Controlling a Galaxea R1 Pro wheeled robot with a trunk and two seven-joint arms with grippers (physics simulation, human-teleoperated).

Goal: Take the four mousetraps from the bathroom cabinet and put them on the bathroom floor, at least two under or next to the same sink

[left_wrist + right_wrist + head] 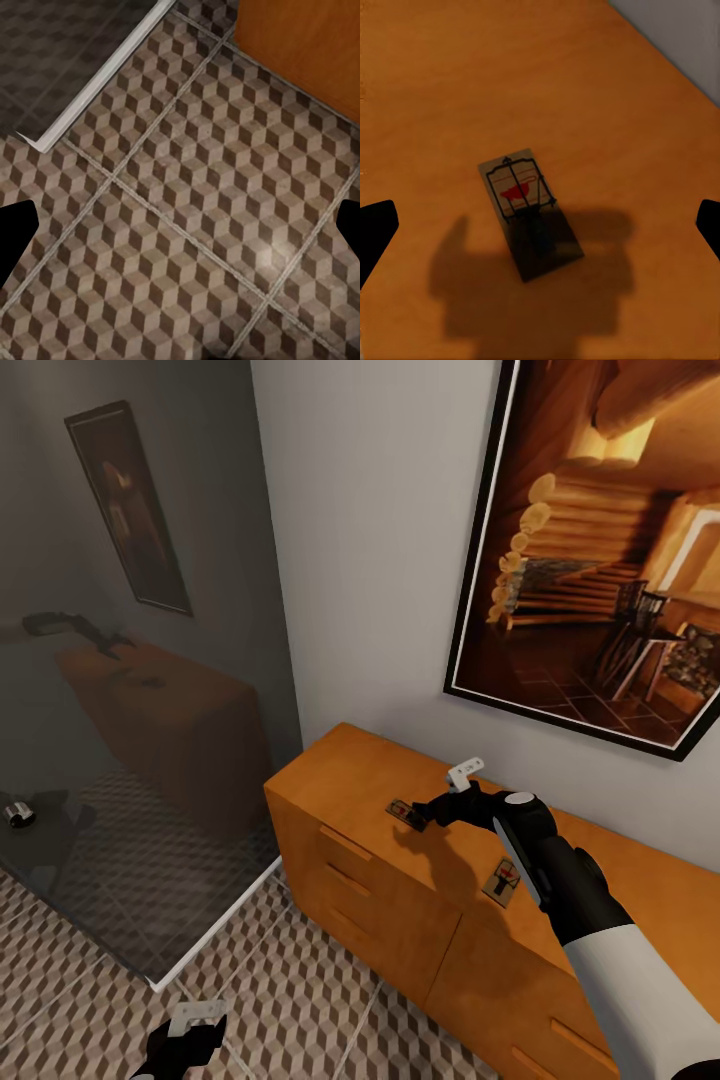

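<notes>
Right gripper (428, 812), jaws open, hovers over one mousetrap (529, 211) on the cabinet (340, 790) top; second mousetrap (503, 881) lies nearby. Left gripper (185, 1040), jaws open, over bathroom floor (187, 225).

2 mousetraps flat on cabinet (350, 780) top: one (407, 815) w/ red mark, other (503, 881) at its 4 o'clock; cube-tile bathroom floor (300, 990) below.

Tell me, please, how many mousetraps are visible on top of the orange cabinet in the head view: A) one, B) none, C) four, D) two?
D: one mousetrap lies just ahead of the right gripper, and a second mousetrap lies on the cabinet top beside the right forearm.
</notes>
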